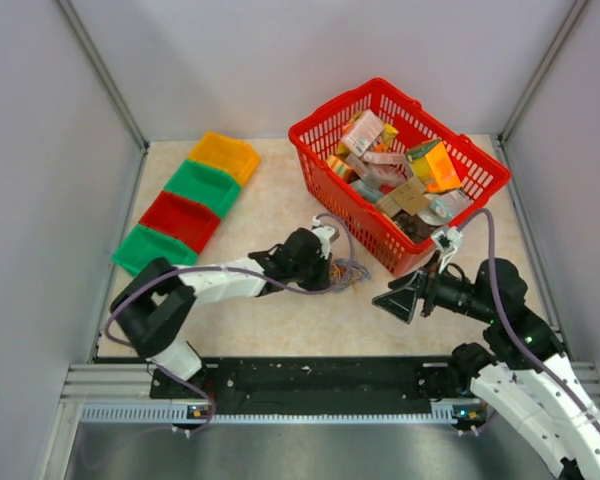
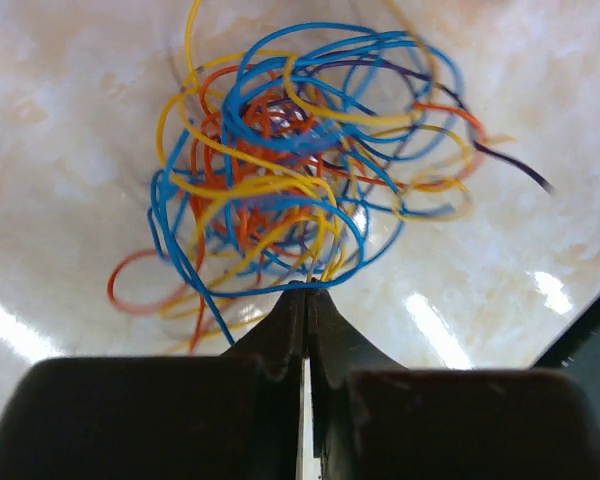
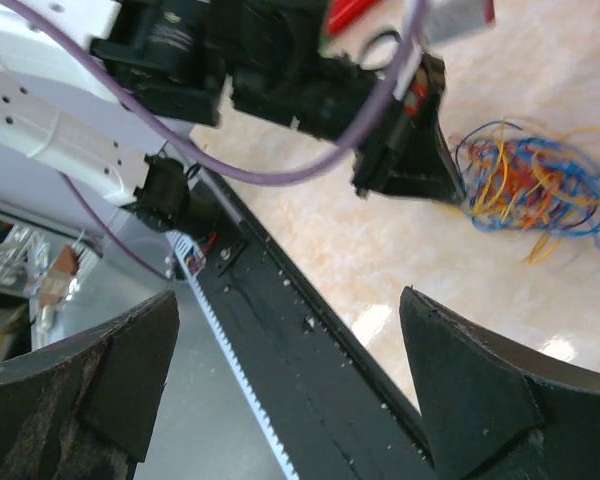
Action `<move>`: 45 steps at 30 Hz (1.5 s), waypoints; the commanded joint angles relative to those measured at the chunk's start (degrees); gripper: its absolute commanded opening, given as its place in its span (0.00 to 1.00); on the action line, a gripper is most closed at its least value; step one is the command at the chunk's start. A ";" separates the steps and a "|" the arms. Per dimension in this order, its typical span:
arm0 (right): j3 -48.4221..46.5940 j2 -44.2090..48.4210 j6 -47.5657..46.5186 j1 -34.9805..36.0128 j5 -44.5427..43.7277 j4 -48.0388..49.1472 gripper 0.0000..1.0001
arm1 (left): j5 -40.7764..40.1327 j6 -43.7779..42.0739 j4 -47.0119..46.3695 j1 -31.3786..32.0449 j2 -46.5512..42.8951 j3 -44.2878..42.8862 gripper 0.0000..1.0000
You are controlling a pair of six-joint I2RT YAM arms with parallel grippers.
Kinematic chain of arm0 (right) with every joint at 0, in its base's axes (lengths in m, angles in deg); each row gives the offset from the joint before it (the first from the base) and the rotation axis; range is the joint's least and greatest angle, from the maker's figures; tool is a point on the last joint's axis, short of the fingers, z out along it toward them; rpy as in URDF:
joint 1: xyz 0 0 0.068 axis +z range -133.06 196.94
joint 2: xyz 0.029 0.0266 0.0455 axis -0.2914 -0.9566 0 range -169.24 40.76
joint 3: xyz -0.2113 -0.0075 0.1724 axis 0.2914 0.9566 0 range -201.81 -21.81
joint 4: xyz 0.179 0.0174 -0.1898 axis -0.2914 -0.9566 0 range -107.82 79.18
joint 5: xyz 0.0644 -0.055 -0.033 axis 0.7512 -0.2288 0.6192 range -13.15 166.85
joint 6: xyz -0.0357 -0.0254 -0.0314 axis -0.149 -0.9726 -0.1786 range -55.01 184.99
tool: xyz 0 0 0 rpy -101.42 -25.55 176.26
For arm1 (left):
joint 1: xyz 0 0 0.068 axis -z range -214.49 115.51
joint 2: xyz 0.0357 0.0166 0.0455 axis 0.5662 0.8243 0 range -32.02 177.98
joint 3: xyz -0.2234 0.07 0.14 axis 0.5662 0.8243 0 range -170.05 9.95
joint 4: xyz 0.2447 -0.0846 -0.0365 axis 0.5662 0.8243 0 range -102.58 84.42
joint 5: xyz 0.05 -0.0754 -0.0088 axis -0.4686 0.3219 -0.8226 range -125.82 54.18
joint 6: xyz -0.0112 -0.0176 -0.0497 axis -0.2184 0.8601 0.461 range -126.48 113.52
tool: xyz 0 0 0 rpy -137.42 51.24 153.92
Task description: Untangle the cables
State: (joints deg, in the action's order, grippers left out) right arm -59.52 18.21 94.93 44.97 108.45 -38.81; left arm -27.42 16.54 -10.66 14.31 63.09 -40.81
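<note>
Lying on the pale marbled tabletop (image 1: 280, 320), the loose ball of thin blue, yellow, orange-red and purple wire cables (image 2: 300, 170) sits near the table's middle, close to the near corner of the red plastic mesh basket (image 1: 320, 170) filled with small packages. The left gripper (image 2: 307, 290) has its black jaws pressed together at the near edge of the ball. A few yellow and blue strands appear pinched at the tips, though exactly which loops cannot be told. The right gripper (image 3: 290, 320) hangs to the right, well apart from the wires, with its jaws spread wide and holding nothing.

The main risk from here is that a pull by the left arm alone, with nothing pinning the rest, would probably drag the whole light ball along or cinch the knots tighter. Strands this thin could also slip from the tips, and a wide sweep might snag loops on the basket's mesh.
</note>
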 commanded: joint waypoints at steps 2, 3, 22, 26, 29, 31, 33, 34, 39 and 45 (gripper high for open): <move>3.34 -4.51 3.73 10.08 -6.34 9.34 0.89 | -4.79 2.55 0.78 -0.10 -19.49 6.98 0.00; 3.44 -6.44 3.38 14.03 -10.28 10.57 0.89 | -6.19 2.81 2.03 -0.19 -22.57 8.65 0.00; 7.74 -32.99 -0.31 31.99 -32.73 41.33 0.70 | -1.91 10.64 6.28 -0.63 -51.07 13.06 0.00; 7.05 -36.60 1.96 32.00 -37.73 46.09 0.74 | 0.56 10.29 3.98 -0.63 -52.66 9.73 0.00; 4.76 -41.42 2.85 33.05 -43.34 46.80 0.83 | 2.31 11.16 4.07 -0.63 -52.66 7.53 0.00; 4.32 -45.02 3.11 34.01 -46.71 49.77 0.88 | 4.50 12.30 2.40 -0.63 -52.66 6.21 0.00; 3.97 -48.80 5.21 34.81 -47.93 52.23 0.89 | 8.19 12.31 -1.37 -0.63 -52.84 5.16 0.00; 3.96 -50.47 6.88 35.07 -48.29 53.38 0.89 | 8.73 12.57 -3.04 -0.63 -52.84 4.02 0.00; 4.76 -58.65 11.11 35.25 -52.23 60.78 0.52 | 13.21 10.38 -5.34 -0.63 -51.35 -4.15 0.00; 5.27 -60.34 13.92 35.25 -58.92 52.33 0.17 | 6.74 -6.21 14.05 -0.63 -49.06 -28.38 0.00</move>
State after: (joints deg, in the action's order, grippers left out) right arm -54.21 -42.22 106.21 79.77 56.08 15.16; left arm -16.86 22.20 -2.75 13.83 14.41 -53.25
